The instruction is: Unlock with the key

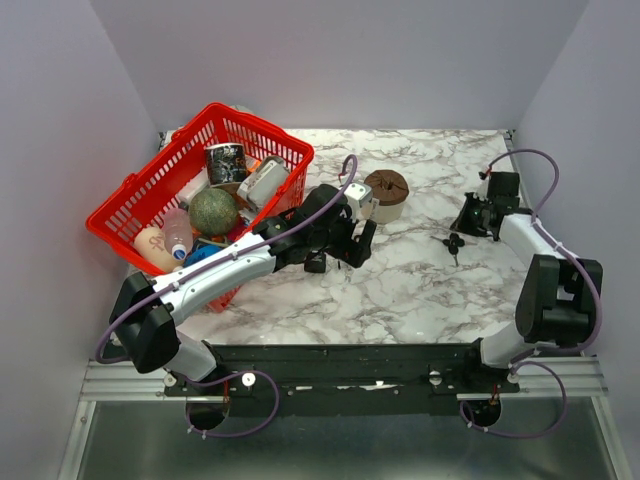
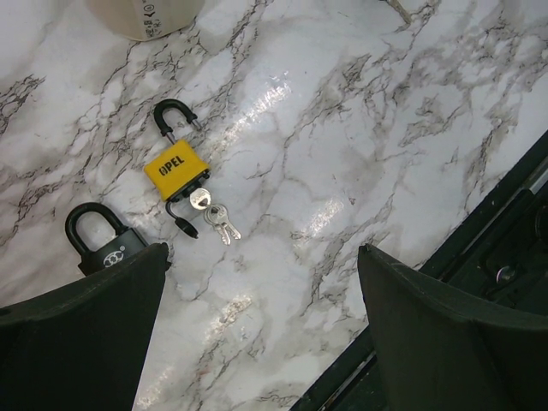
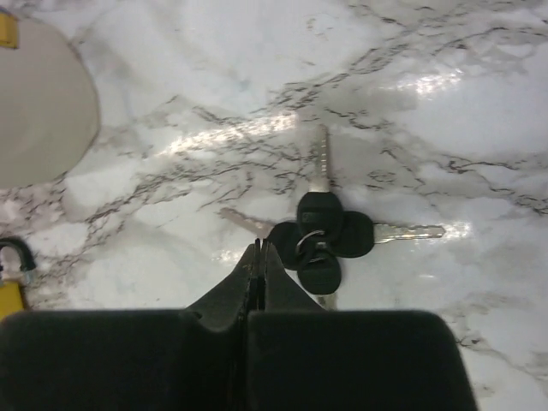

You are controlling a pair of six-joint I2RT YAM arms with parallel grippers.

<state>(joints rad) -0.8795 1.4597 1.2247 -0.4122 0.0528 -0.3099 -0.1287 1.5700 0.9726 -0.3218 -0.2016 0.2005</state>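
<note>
A bunch of silvery keys with black heads on a small ring (image 3: 324, 235) lies on the marble top, also seen in the top view (image 1: 454, 243). My right gripper (image 3: 259, 253) is shut and empty, its tips just left of the black heads; it sits right of the bunch in the top view (image 1: 470, 220). My left gripper (image 2: 263, 257) is open and empty above bare marble. Beyond it lie a yellow padlock (image 2: 175, 169) with small silver keys (image 2: 218, 221) at its base, and a black padlock (image 2: 98, 244) partly hidden by my left finger (image 2: 86, 325).
A red basket (image 1: 130, 215) full of items stands at the back left. A brown round block (image 1: 386, 190) sits mid-table behind the left gripper (image 1: 338, 245). A pale round object (image 3: 38, 111) lies left of the keys. The black front rail (image 2: 488, 240) edges the table.
</note>
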